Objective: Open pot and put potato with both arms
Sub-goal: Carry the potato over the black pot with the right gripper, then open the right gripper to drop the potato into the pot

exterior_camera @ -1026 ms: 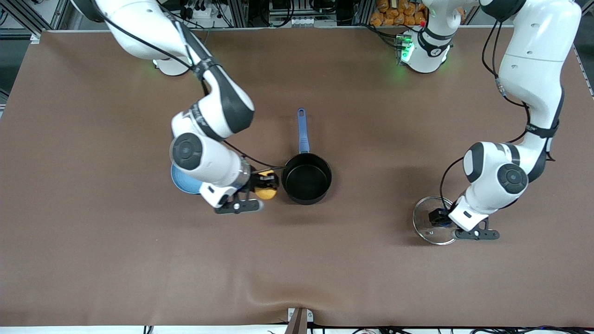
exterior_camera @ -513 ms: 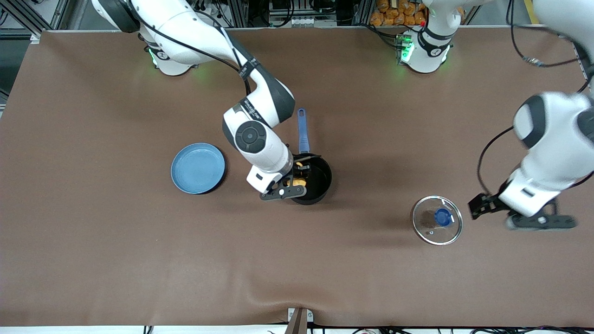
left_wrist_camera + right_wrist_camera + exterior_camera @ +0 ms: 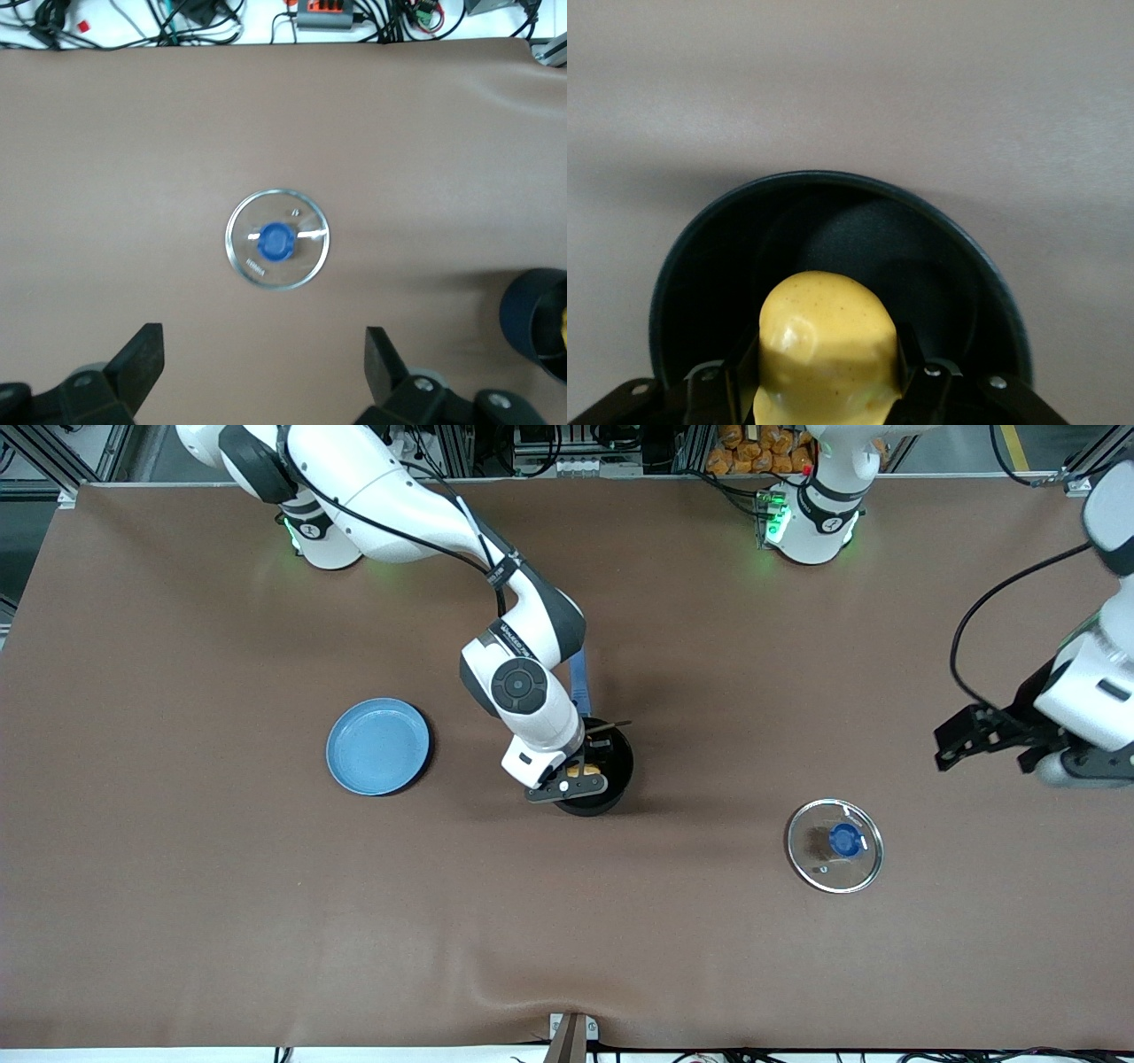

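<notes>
- The right gripper [image 3: 578,772] hung over the small round black saucepan [image 3: 611,775], its fingers [image 3: 917,372] clamped on the lumpy yellow-orange potato [image 3: 828,350] from both sides; in the right wrist view the potato sat above the dark inside of the pot, within its rim.
- We judged the potato light, firm and somewhat rounded and smooth-skinned, so a pinch across its narrow middle, as held here, seemed the sound hold; a grip near an end might let it roll out.
- The pot looked stiff and stable on the brown table [image 3: 177,886], with its long straight blue handle [image 3: 580,686] pointing toward the robots' bases; the handle seemed the natural place to take it.
- The round glass lid with steel rim and blue knob [image 3: 835,845] lay flat on the table toward the left arm's end, nearer the front camera than the pot. We took it for fragile and slippery at the rim; the knob was the place to grasp.
- The left gripper [image 3: 985,737] was over bare table beside the lid, fingers [image 3: 142,359] spread wide and holding nothing; that arm was rising.
- A flat light-blue plate [image 3: 378,746] lay toward the right arm's end.
- We could read no label or brand on the pot, lid or plate; small lettering on the right arm's wrist was too fine to make out.
</notes>
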